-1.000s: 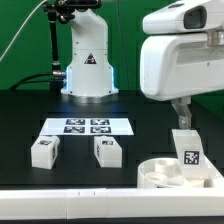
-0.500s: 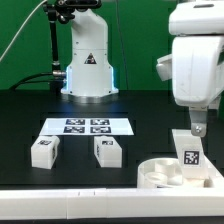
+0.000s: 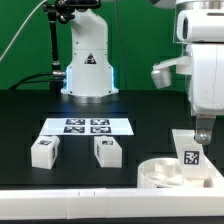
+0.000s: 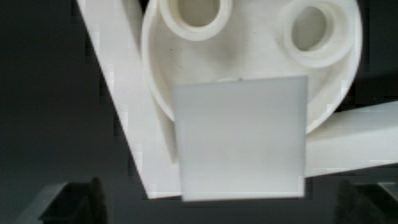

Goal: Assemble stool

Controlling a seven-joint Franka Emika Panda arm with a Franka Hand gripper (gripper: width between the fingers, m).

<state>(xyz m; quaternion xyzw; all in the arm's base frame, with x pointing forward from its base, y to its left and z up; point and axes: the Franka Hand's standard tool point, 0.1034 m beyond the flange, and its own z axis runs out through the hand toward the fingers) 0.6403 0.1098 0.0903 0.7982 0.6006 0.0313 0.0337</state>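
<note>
While the arm turned its wrist and came down a little, the pincer (image 3: 203,130) ended up right over the standing leg (image 3: 188,152). I think that means it is getting ready to grab this leg and push it tighter into its hole, so the stool is only just begun.

Closest to us is a long white rail (image 3: 60,192), smooth and straight. Just behind it, on the exterior view's right, lies the seat (image 3: 160,176). It is a round white ring of shiny plastic with big round sockets (image 4: 196,15) in it. The standing leg is up on end in the seat. It is a white block with flat sides and a black-and-white square tag on its front.

The pincer hangs just above that leg. Its dark fingers (image 4: 75,200) are spread wide apart and pinch nothing.

Farther back on the black surface (image 3: 30,110) sit the first loose leg (image 3: 44,150) and the second loose leg (image 3: 108,150), both blocky and white, well apart from the seat. Behind them lies the flat marker board (image 3: 87,126), and last comes the arm's round white base (image 3: 88,65)
</note>
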